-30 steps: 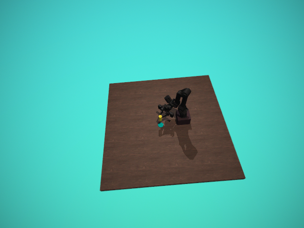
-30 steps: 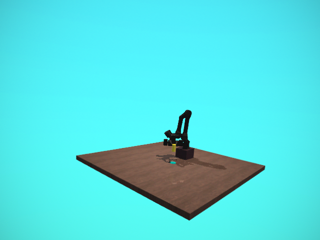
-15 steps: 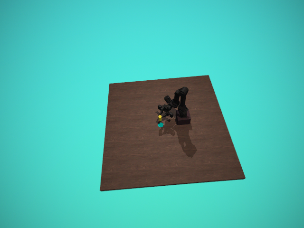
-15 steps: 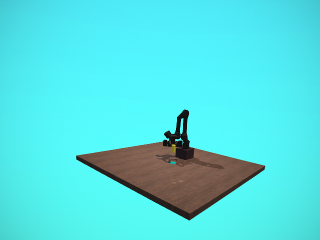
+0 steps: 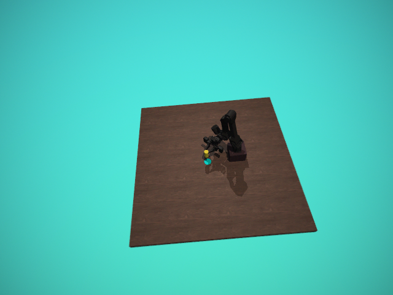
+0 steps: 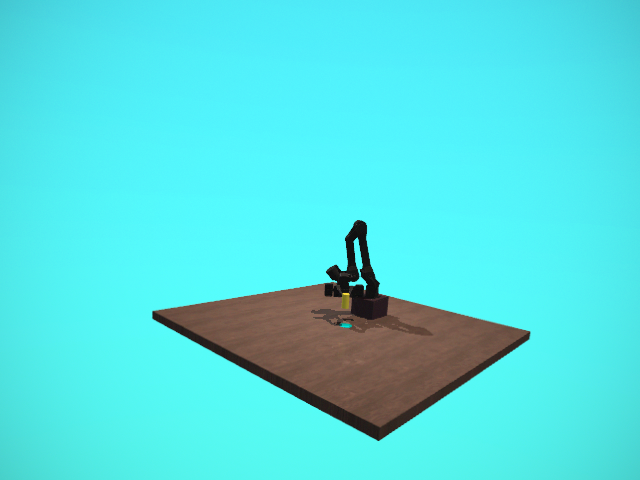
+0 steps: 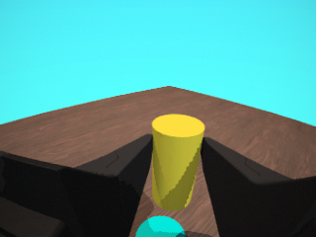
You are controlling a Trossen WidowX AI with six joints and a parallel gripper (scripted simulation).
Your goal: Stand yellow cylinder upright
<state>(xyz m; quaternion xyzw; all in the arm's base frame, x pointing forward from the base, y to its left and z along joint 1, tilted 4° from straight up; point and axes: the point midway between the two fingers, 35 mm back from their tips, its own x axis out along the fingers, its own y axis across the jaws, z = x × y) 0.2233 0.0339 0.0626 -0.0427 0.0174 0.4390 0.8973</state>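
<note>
The yellow tall cylinder (image 5: 206, 153) (image 6: 345, 300) (image 7: 176, 165) is upright, or close to it, and held in the air above the table. My gripper (image 7: 177, 142) is shut on it, with one dark finger on each side near its upper part. The cyan circle (image 5: 207, 161) (image 6: 345, 326) (image 7: 160, 228) lies flat on the table below the cylinder. A gap shows between the cylinder's bottom and the circle in the exterior view. In the wrist view the circle is cut off by the lower edge, and a dark shadow touches it.
The dark wooden table (image 5: 177, 203) (image 6: 289, 351) carries the arm's dark base block (image 5: 237, 153) (image 6: 370, 306), which stands to the right of the circle in the top and exterior views. The arm's shadows fall on the table around the circle and in front of the base.
</note>
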